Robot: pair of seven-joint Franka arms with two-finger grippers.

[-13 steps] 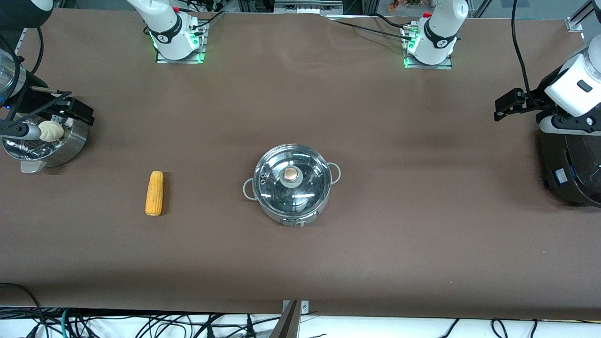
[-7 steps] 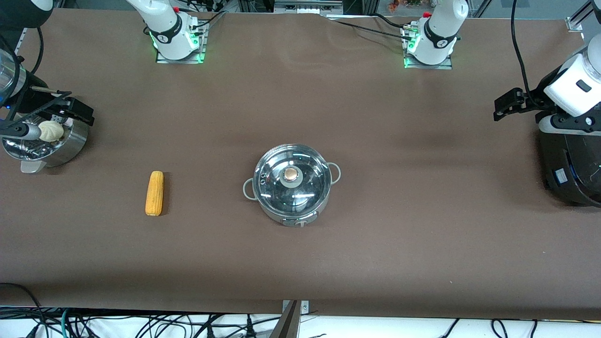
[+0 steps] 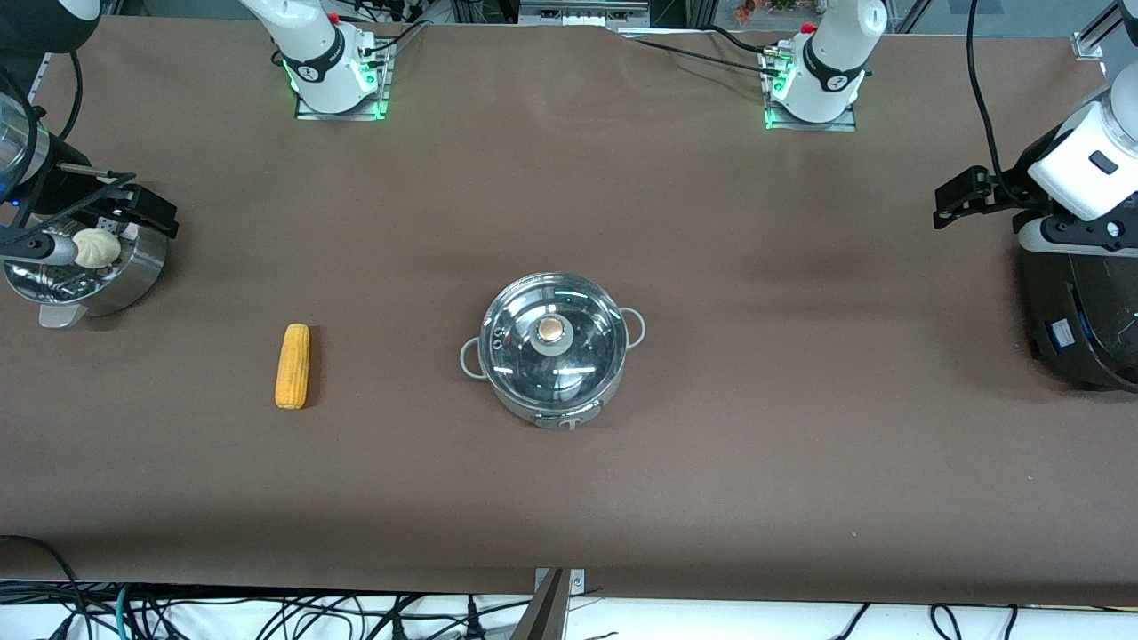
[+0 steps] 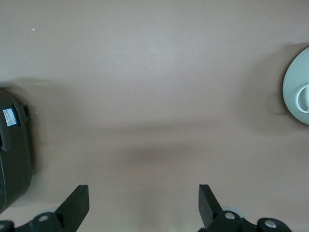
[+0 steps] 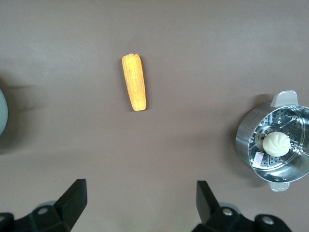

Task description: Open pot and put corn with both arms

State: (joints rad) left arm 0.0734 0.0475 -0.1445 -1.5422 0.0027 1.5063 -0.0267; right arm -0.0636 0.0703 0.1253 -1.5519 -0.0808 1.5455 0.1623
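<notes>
Brown counter [image 3: 711, 489] across the whole front view. Large black cooker [image 3: 1085, 311] at the left arm's end, mid-height in the frame. Steel pot [image 3: 533, 411] at the centre of the frame, glass lid [image 3: 578, 356] seated on it, copper knob [image 3: 552, 330] uppermost; not yet opened. Perforated steamer bowl [image 3: 98, 276] with a white bun [image 3: 96, 247] at the right arm's end.

Corn [image 3: 292, 365] flat on the counter between steamer bowl and pot, a touch lower in the frame than the knob, well apart from both. Long axis up-and-down in the front view, one end toward the bases, the other toward the camera.

Right tool [image 3: 133, 206] up over the steamer bowl's rim, the nearer of the two to the corn. Fingers [image 5: 72, 198] spread wide, nothing between them. Seen from the right wrist view, cob's long axis crosswise to the line between the fingers, so probably a closure across its width with little turning of the wrist.

Left tool [image 3: 956, 200] up over the counter beside the cooker, well apart from the pot. Fingers [image 4: 77, 200] likewise spread wide and empty. Likely the one for the knob.
</notes>
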